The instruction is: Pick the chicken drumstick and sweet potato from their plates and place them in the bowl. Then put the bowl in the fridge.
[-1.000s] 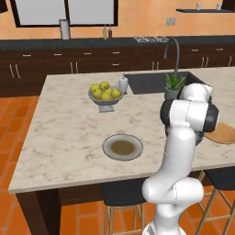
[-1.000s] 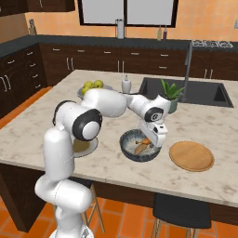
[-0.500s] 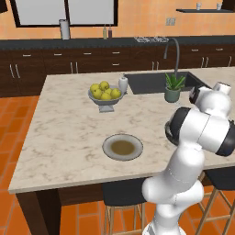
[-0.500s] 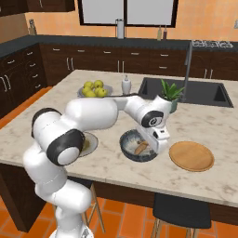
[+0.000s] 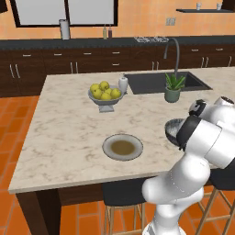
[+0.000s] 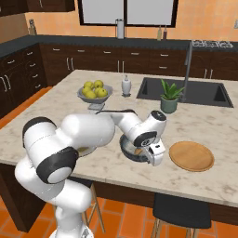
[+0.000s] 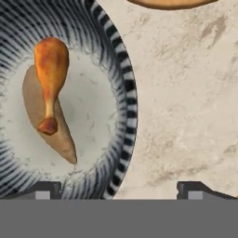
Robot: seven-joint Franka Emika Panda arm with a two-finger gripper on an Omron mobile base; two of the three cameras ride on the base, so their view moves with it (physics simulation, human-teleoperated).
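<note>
Food in the striped deep bowl (image 7: 118,93), fingers (image 7: 119,188) spread wide and empty above its rim.
Hand view looks straight down into the pale speckled inside: the orange-brown chicken drumstick (image 7: 50,76) lies across a tan tapered piece, which may be the sweet potato (image 7: 39,118); its colour reads dull here. Right base view places the bowl on the marble worktop (image 6: 209,132), just beside the flat round light-wood plate (image 6: 191,156). Left base view adds the grey plate with a brownish centre (image 5: 122,147), well apart from the bowl.
</note>
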